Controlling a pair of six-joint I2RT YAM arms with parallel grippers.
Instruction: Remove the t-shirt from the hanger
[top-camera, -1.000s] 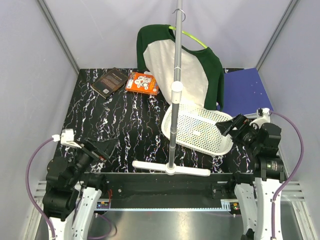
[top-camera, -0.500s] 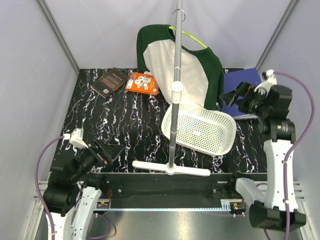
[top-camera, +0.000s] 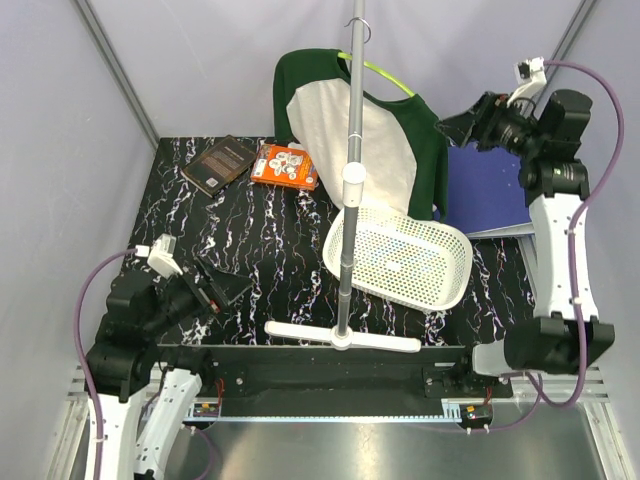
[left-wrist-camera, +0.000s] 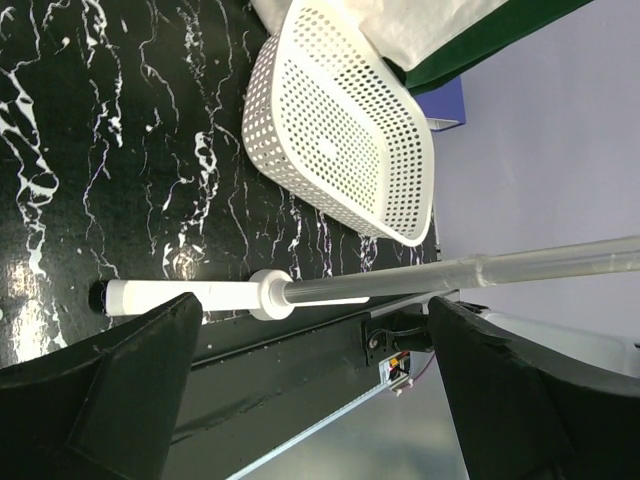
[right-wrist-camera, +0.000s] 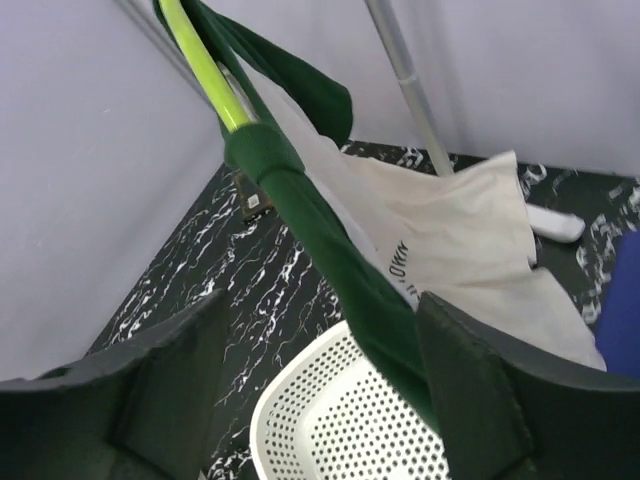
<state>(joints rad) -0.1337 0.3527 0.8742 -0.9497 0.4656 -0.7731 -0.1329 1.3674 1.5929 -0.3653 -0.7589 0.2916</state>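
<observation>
right gripper (top-camera: 458, 122) sits high, right of the pole stand (top-camera: 350, 200), about level with the shirt's shoulder. Fingers apart, nothing in them. left gripper (top-camera: 226, 288) is low, left of the pole's foot, fingers likewise apart and empty, well apart from the shirt

t-shirt (top-camera: 350, 130) hangs on the hanger (top-camera: 385, 78) from the pole top, mostly behind and right of the pole. Its hem drops to the far rim of the basket (top-camera: 440, 285), right of the pole's foot; can't tell if they touch. The hanger arm is bare near the pole, then runs into the green shoulder further out

reads as reach-in before the first grab, so the task is barely started

for the grab:
- in the wrist view the green sleeve runs down between the fingers, so line up there and close on cloth only, below the lime bar
- pinching the bar too would drag the hanger along with the shirt
- pull out and down, away from the pole, along the hanger arm so the shoulder slides off its tip
- keep it slow; the hanger only hangs from the pole and will likely swing or tilt
- the shoulder left of the pole needs the same, and the left arm has a long way up
</observation>
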